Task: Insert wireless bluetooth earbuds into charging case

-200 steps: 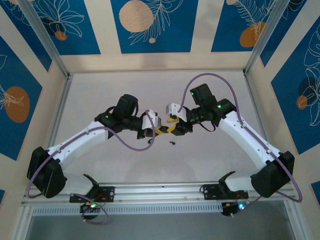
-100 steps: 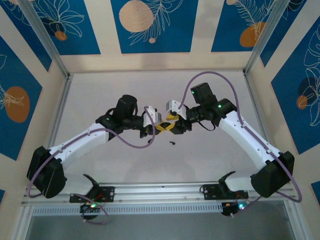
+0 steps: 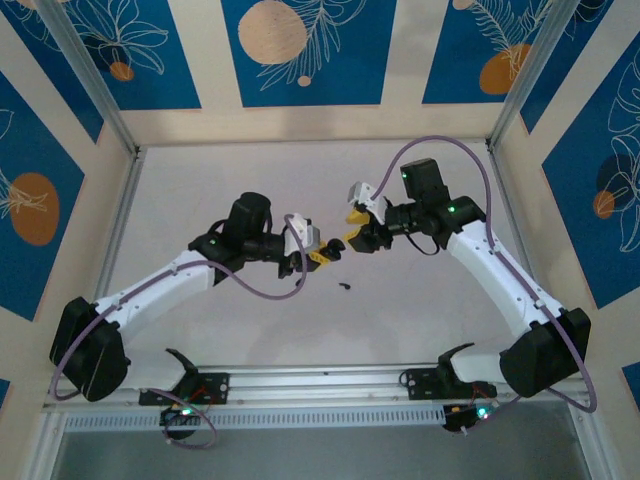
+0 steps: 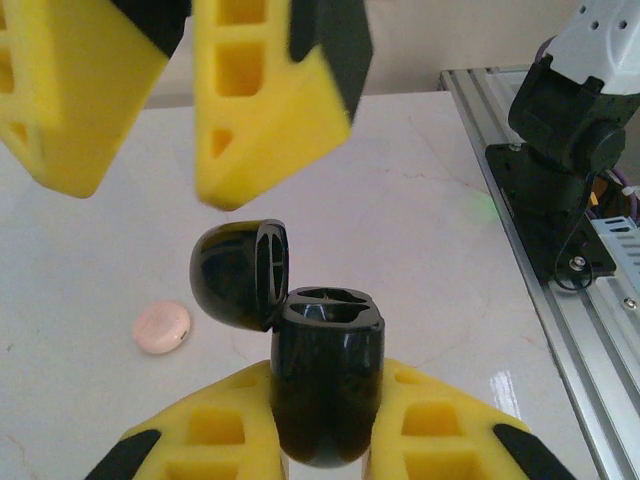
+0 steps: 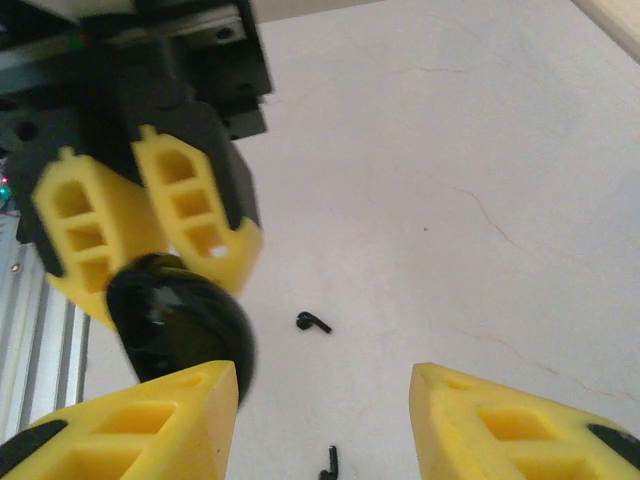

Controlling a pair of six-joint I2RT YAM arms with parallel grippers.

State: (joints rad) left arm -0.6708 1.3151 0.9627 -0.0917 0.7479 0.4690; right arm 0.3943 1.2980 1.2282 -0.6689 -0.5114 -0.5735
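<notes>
The work surface is a pale, marble-patterned table (image 3: 420,320), enclosed by cream walls with blue panels. The left arm (image 3: 150,290) and the right arm (image 3: 500,270) are both extended inward from their bases at the near edge, so that the two wrists meet above the middle of the table. The left gripper (image 3: 318,256) is closed on the charging case (image 4: 325,385). In the left wrist view, the glossy black body of the case is clamped upright between the two yellow fingers. The lid (image 4: 235,275) is swung open to one side on its hinge, and the top of the case is exposed. The right gripper (image 5: 322,372) is positioned just beside the case. Its jaws are spread apart and nothing is held between them; bare table is seen through the gap. A small pink disc (image 4: 161,327) lies flat on the table beyond the case. The two earbuds are located on the table, outside the case – one (image 5: 313,322) lies further from the right wrist camera, the other (image 5: 329,462) at the lower edge of that view. They are placed near each other but not touching. Neither is touched by a gripper.
</notes>
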